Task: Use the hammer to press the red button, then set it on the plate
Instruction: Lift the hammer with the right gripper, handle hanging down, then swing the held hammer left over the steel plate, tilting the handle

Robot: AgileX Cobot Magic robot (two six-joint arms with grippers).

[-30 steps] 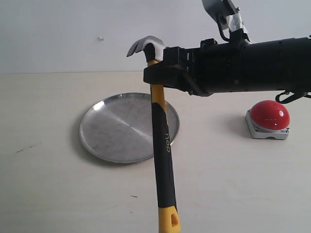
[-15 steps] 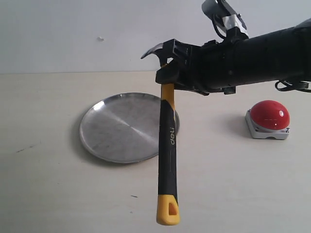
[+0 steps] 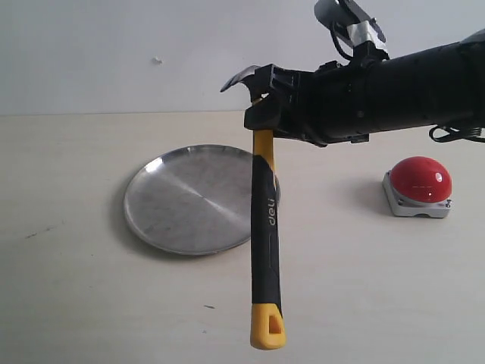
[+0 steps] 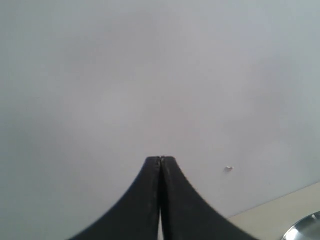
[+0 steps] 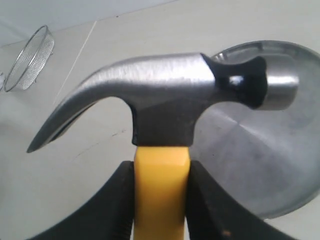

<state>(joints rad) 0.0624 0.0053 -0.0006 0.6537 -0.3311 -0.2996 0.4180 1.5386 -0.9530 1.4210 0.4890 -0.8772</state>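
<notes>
Currently gripping the hammer with the right tool on the yellow neck just under the dark head, with the handle hanging down before the near rim of the plate, well apart from the red button on the table. Probably head-heavy and rigid, with a smooth handle (so liable to swing or slip), hence best taken close to the head, as here. Holding nothing in the left tool, pressed fully shut.

Soft, bright, even light: in the exterior view faint shadows fall leftward on the table beside the plate and the red button, both glinting with glare, while the hammer looks slightly blurred in the right wrist view.
</notes>
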